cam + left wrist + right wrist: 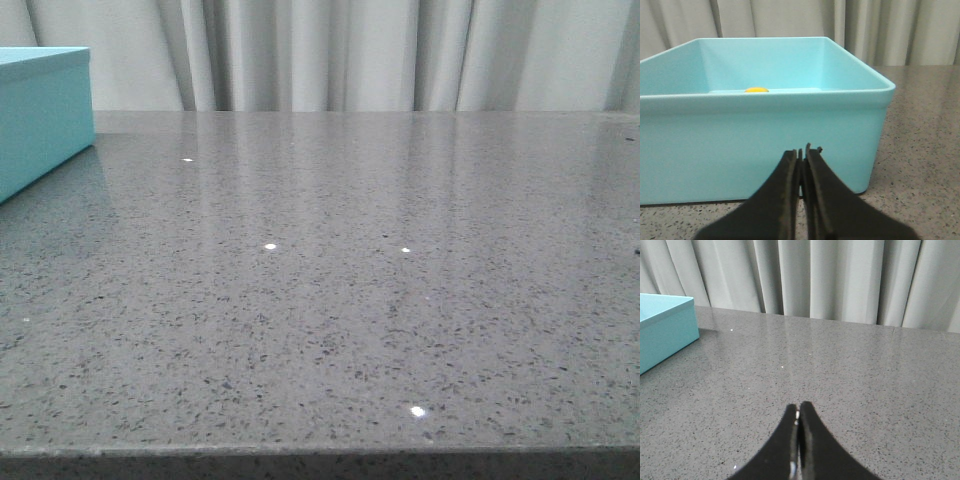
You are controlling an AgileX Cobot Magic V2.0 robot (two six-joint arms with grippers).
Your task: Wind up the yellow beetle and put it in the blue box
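Observation:
The blue box [765, 135] stands open on the grey table just in front of my left gripper [802, 150], which is shut and empty, its tips close to the box's near wall. Inside the box, only the rounded top of the yellow beetle [756, 90] shows above the near rim, toward the far wall. The box also shows at the far left in the front view [40, 110] and in the right wrist view [662, 330]. My right gripper [799, 407] is shut and empty, raised well over bare table, well to the right of the box. Neither gripper shows in the front view.
The speckled grey table [340, 300] spreads wide with its front edge near the bottom of the front view. Grey curtains [350, 50] hang behind the table's far edge.

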